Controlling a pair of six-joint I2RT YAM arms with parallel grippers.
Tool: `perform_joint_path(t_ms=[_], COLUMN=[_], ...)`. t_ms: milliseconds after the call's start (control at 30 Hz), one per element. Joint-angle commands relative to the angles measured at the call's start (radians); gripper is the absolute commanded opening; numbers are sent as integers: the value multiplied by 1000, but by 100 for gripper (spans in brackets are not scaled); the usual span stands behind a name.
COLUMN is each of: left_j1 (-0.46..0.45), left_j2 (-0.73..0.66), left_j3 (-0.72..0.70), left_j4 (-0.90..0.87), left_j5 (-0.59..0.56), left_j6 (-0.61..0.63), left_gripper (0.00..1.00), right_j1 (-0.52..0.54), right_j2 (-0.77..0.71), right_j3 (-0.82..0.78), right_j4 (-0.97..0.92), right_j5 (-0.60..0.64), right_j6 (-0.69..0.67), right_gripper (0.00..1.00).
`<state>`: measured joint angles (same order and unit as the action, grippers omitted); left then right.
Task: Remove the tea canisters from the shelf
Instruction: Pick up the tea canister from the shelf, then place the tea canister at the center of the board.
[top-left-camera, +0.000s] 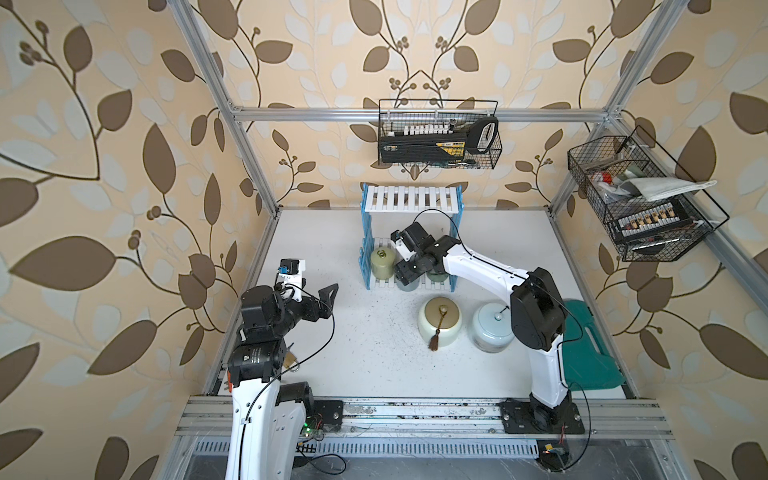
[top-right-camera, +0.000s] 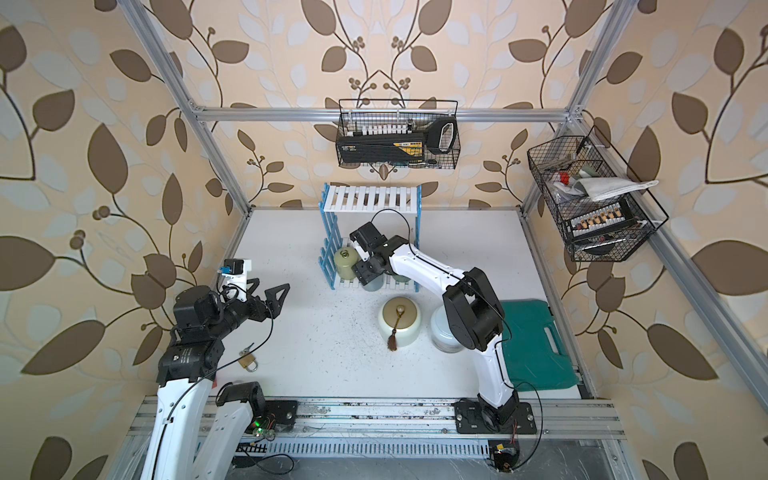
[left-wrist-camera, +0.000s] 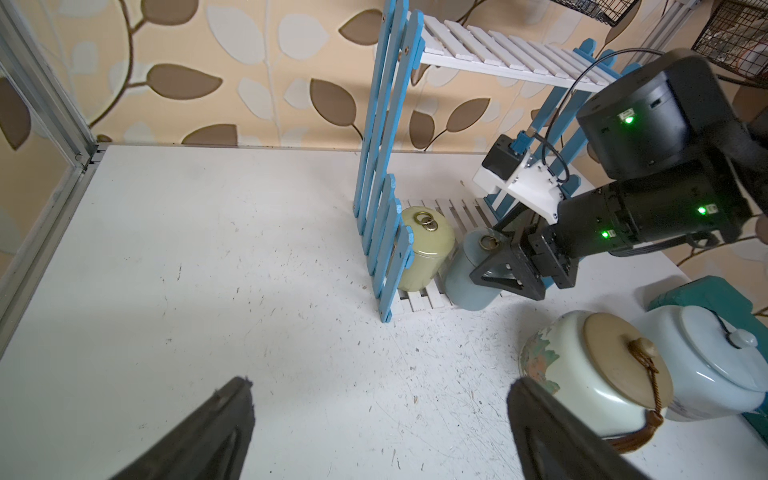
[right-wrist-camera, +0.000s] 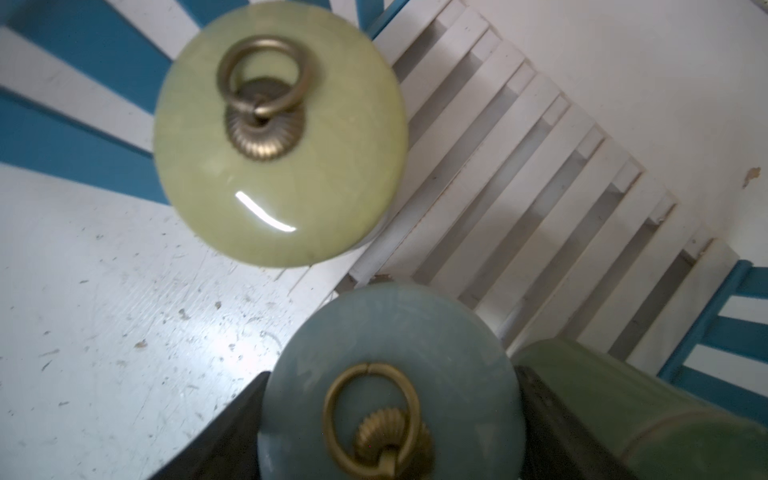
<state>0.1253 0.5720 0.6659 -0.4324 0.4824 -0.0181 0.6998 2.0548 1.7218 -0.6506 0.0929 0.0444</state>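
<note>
Gripping the grey-blue canister at the lower front edge of the shelf, right hand closed on its sides; yellow-green canister and sage green canister flanking it on that board; cream canister, pale-blue canister on the tabletop before the shelf; left hand spread wide, empty.

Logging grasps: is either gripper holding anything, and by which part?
The left gripper is empty. The right gripper grips the grey-blue canister by its sides, near its lid.

Nothing legible: only blurred, unreadable print on the yellow label of the black case in the rear wire basket.
</note>
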Motion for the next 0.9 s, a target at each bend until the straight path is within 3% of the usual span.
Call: perform_joint_path(t_ms=[0, 467, 867], left_j1=[7, 9, 25], left_j2=[-5, -1, 1], left_j3=[3, 3, 10], left_j4=[23, 20, 8], left_j5=[15, 14, 33], left_j6=[28, 38, 27], left_gripper=[99, 99, 99], right_j1=[31, 160, 293], right_j2=[-104, -256, -278], right_j3=[-4, -94, -182], right_j4=[-4, -19, 63], right_j5=[11, 32, 11], right_j6=[9, 26, 44], right_gripper=[51, 51, 51])
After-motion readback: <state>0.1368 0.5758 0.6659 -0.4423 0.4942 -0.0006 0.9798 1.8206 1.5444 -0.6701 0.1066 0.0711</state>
